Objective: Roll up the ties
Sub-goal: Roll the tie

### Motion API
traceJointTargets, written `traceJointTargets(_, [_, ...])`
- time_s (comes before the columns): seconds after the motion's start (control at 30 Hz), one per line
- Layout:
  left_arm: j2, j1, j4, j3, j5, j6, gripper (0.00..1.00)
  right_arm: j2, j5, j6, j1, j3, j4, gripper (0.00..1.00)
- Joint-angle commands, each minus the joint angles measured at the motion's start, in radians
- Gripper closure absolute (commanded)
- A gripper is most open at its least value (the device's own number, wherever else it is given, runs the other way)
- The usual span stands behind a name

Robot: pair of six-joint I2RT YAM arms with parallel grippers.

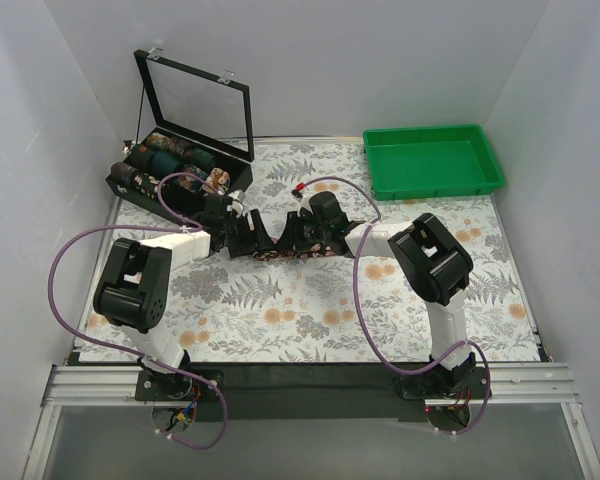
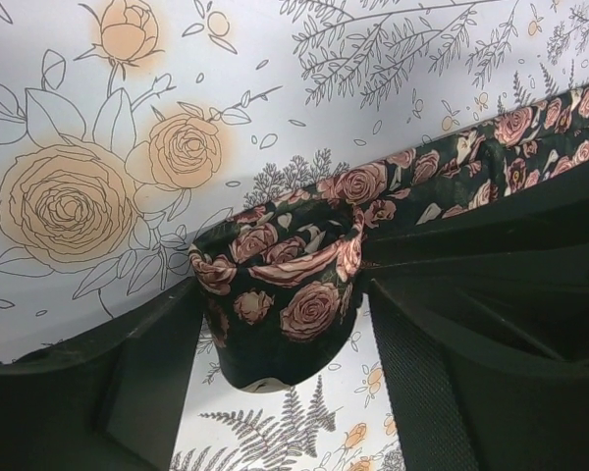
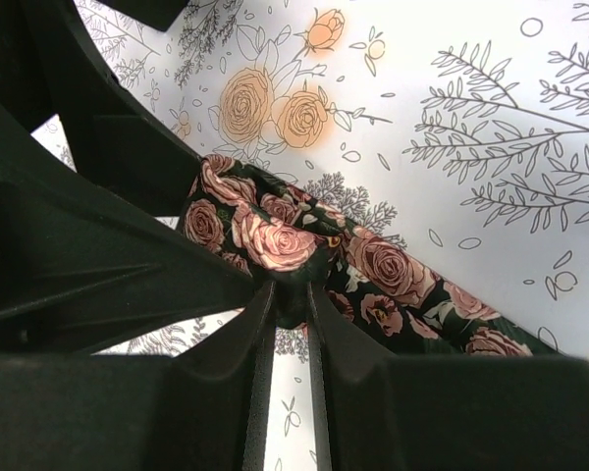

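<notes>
**Tie between both grippers at mid-table**

One tie (image 2: pixel 293 280), dark with pink roses, is shown at the middle of the floral cover (image 1: pixel 300 310), lying between the two arms. Its end is bunched into a loose roll, and the flat strip is seen running away from the roll toward the upper right of the left wrist view. The left gripper (image 2: pixel 280 294) is set around this roll: its jaws stand well apart, with a finger on each side of the bundle, which rests on the cover. The right gripper (image 3: pixel 293 294) is brought nearly together, and a fold of the same tie is pinched in the narrow gap between its jaws; the rest of the fabric lies on the cover beside them. At the far left corner an open case (image 1: pixel 242 172) with a raised clear lid is seen, holding rolled ties (image 1: pixel 170 155). A green tray (image 1: pixel 435 190) stands at the far right.
</notes>
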Motion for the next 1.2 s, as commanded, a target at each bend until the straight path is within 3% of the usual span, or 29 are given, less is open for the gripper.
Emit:
traceJointTargets(0.0, [0.004,-0.008,-0.019,-0.025,0.004,0.02,0.39,0.014,-0.019,0.014,-0.006,-0.017,0.044,0.78])
traceJointTargets(0.37, [-0.005,-0.02,-0.034,-0.02,-0.004,0.031,0.68,-0.035,-0.013,0.011,-0.018,-0.041,0.056,0.74])
traceJointTargets(0.47, [-0.016,-0.023,-0.056,-0.015,-0.016,0.034,0.73,-0.075,-0.035,-0.001,-0.032,-0.063,0.056,0.65])
traceJointTargets(0.6, [-0.053,-0.026,-0.099,-0.008,-0.033,0.04,0.83,-0.187,-0.015,-0.03,-0.055,-0.127,0.053,0.42])
traceJointTargets(0.7, [-0.073,-0.026,-0.181,0.018,-0.062,0.06,0.89,-0.282,-0.004,-0.043,-0.089,-0.208,0.047,0.34])
traceJointTargets(0.83, [-0.087,-0.028,-0.324,0.06,-0.153,0.126,0.94,-0.411,0.062,-0.113,-0.12,-0.282,-0.046,0.22])
traceJointTargets(1.07, [-0.119,-0.048,-0.514,0.107,-0.467,0.175,0.94,-0.645,0.252,-0.239,-0.14,-0.385,-0.293,0.02])
traceJointTargets(1.17, [-0.107,-0.057,-0.577,0.142,-0.605,0.173,0.93,-0.699,0.324,-0.273,-0.144,-0.417,-0.35,0.02])
